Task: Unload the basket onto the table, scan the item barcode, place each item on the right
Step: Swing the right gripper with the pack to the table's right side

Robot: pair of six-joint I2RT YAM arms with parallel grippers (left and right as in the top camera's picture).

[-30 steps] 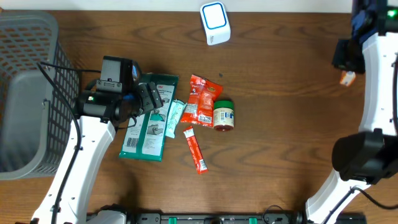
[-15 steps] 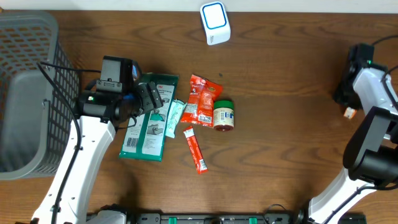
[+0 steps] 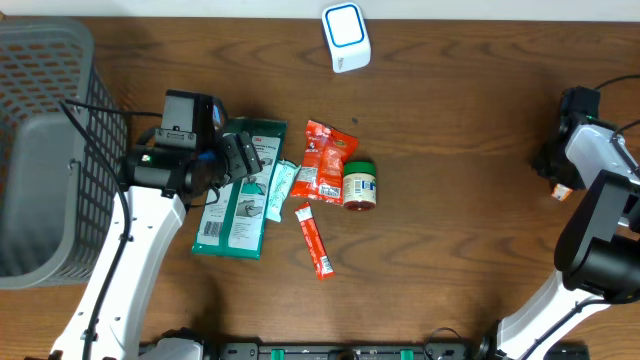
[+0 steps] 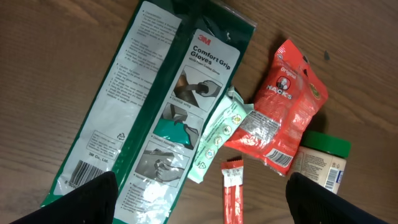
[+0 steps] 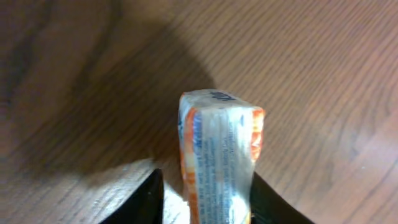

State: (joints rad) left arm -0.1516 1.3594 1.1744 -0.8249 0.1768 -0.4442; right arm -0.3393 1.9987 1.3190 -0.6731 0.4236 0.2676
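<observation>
Orange-and-white film wraps the small packet (image 5: 219, 146), which is at the far right side of the table (image 3: 460, 200), upright between the fingers of the right gripper (image 5: 205, 202). It looks light and soft, a crinkly sachet that would likely buckle under a hard squeeze and slip on its glossy skin. I judge the flat faces near the middle the best hold, leaving a printed side free to face the scanner (image 3: 346, 37). The right claw flanks it closely, with a sliver of gap on 1 side; whether it clamps the packet I cannot tell. The left gripper (image 4: 199, 202) hangs with its 2 fingers wide apart and nothing between them, above the glove pack (image 4: 155, 106). Beside that lie a pale green sachet (image 4: 217, 137), a red snack bag (image 4: 283, 106), a green-lidded jar (image 4: 320, 158) and a red stick sachet (image 4: 231, 193), all mid-table and well apart from the packet. A grey basket (image 3: 40, 150) stands at the left. Nothing stands between packet and scanner.
</observation>
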